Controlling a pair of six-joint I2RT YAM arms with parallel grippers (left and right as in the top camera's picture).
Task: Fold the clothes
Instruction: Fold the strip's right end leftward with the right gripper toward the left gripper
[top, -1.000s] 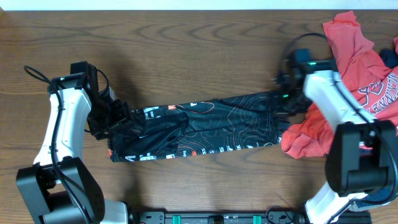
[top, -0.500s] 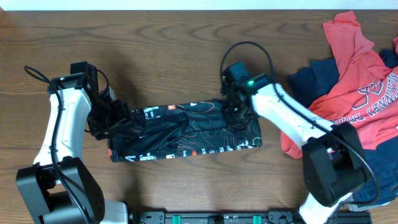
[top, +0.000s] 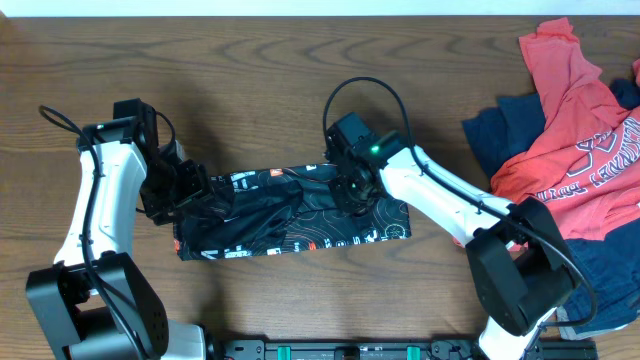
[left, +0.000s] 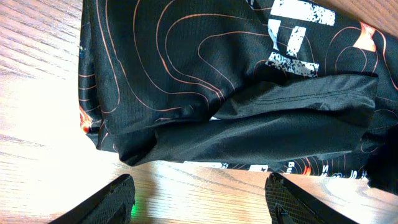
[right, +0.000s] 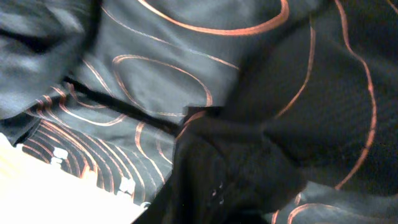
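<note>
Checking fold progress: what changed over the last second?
The right gripper carried the right end of the jersey leftward, over its middle, so it now lies shorter. Whether its jaws have let go is unclear. The left gripper stayed open at the left end.

fig. camera set-up. overhead: fixed cam above the table (top: 300, 60), looking straight down; wide, far view taking in left arm (top: 95, 210), right arm (top: 440, 195) and the jersey (top: 290, 215) mid-frame, robot base at bottom edge. left wrist: cam on left arm, looking down and fwd past its own fingertips (left: 115, 199) at frame bottom; close, shows jersey's left end and bare wood. right wrist: v. close, fabric nearly fills frame, wood sliver lower left. shared: jersey in all three; overhead covers both wrist patches.
</note>
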